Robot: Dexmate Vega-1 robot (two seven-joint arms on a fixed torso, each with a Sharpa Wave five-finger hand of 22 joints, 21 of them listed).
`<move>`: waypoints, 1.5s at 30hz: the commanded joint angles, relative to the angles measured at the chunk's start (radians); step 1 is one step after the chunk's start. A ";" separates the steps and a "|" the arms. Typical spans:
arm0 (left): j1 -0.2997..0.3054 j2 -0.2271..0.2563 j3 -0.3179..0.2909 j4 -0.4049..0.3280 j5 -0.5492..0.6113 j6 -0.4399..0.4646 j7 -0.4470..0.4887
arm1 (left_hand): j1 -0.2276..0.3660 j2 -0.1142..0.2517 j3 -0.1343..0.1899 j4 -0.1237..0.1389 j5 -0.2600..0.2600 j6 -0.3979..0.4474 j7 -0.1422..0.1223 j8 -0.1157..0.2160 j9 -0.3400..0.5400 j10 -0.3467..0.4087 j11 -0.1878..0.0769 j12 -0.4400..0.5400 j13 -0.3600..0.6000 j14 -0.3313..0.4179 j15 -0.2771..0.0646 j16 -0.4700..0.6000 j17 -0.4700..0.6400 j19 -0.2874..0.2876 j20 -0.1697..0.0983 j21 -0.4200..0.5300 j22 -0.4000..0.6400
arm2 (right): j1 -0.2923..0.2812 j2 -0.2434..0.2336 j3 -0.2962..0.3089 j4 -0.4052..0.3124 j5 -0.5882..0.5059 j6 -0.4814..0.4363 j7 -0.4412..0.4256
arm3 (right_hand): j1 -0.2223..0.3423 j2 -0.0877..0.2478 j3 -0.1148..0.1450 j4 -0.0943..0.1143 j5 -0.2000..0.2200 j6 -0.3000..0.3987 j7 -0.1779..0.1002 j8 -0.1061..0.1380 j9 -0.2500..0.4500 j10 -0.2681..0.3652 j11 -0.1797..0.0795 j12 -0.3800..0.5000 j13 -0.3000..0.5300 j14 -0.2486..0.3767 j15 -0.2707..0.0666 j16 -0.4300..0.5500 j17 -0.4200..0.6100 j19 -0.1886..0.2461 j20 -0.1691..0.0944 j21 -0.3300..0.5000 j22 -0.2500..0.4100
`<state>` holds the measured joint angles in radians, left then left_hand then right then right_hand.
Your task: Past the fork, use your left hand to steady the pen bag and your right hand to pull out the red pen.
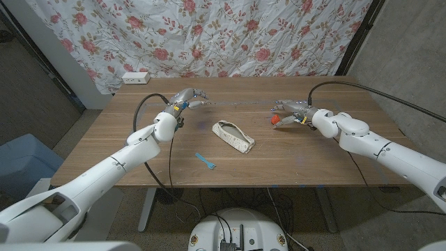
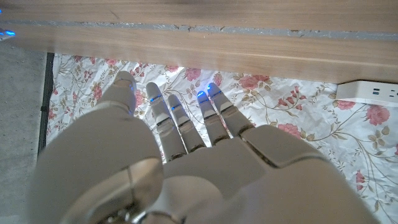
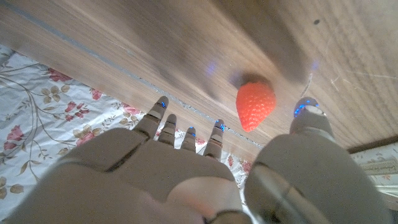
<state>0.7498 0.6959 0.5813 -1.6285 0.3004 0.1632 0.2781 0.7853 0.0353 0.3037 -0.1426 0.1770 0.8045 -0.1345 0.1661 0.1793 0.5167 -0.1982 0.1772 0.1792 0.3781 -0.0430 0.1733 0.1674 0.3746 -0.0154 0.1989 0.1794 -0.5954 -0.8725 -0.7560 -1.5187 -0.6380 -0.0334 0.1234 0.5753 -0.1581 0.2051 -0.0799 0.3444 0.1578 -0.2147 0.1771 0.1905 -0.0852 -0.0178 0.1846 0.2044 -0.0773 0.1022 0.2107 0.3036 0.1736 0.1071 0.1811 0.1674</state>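
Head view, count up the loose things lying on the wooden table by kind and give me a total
Pen bag: 1
Fork, blue: 1
Strawberry, red, beside the right hand: 1
Power strip, white, at the far edge: 1
Total: 4
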 commanded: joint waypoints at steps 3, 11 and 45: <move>0.010 -0.031 -0.031 0.058 -0.178 -0.051 -0.007 | -0.032 0.008 -0.006 -0.005 -0.001 -0.118 -0.003 0.000 0.000 -0.085 0.017 -0.002 0.002 -0.075 -0.068 -0.004 0.004 -0.050 0.002 -0.011 0.000 | -0.012 0.005 0.052 0.091 0.184 0.122 -0.015 | -0.085 0.002 -0.048 0.027 0.013 -0.104 0.001 -0.008 -0.002 -0.034 0.024 0.003 -0.005 -0.039 0.013 -0.006 0.000 -0.038 -0.001 -0.001 0.003; 0.021 -0.046 -0.047 0.116 -0.282 -0.139 -0.024 | -0.069 0.010 -0.019 -0.002 -0.003 -0.238 -0.016 0.000 -0.002 -0.166 0.034 -0.001 0.001 -0.163 -0.050 -0.006 0.003 -0.097 0.003 -0.014 -0.003 | -0.045 0.025 0.100 0.153 0.333 0.197 -0.061 | -0.159 0.014 -0.084 0.060 0.012 -0.115 -0.002 0.008 -0.003 -0.012 0.025 0.013 -0.009 -0.036 -0.008 0.002 -0.002 -0.043 -0.019 0.005 0.003; 0.028 -0.157 -0.069 0.390 -0.429 -0.457 0.048 | -0.220 0.057 -0.045 0.049 0.001 -0.420 -0.002 0.001 -0.005 -0.290 0.065 0.002 -0.002 -0.249 -0.033 0.001 0.007 -0.210 0.001 -0.022 -0.008 | -0.153 0.161 0.217 0.229 0.680 0.242 -0.246 | -0.339 0.057 -0.156 0.152 0.006 -0.046 0.012 0.026 -0.011 0.135 0.011 0.035 -0.019 0.036 -0.051 0.023 -0.027 0.024 -0.049 0.015 0.001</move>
<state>0.7784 0.5868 0.5131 -1.3856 -0.1006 -0.2127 0.3195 0.5743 0.0916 0.2543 -0.1009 0.1770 0.3891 -0.1357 0.1662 0.1721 0.2299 -0.1320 0.1773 0.1769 0.1318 -0.0356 0.1733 0.1702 0.1721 -0.0157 0.1775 0.1718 -0.7128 -0.7562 -0.5782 -1.3241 -0.1707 0.1544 -0.0114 0.2391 -0.1047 0.0501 0.0625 0.3521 0.1072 -0.2021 0.2004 0.1766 0.0343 -0.0071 0.2158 0.1858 -0.0438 0.0485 0.2267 0.2765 0.1911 0.0589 0.1891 0.1677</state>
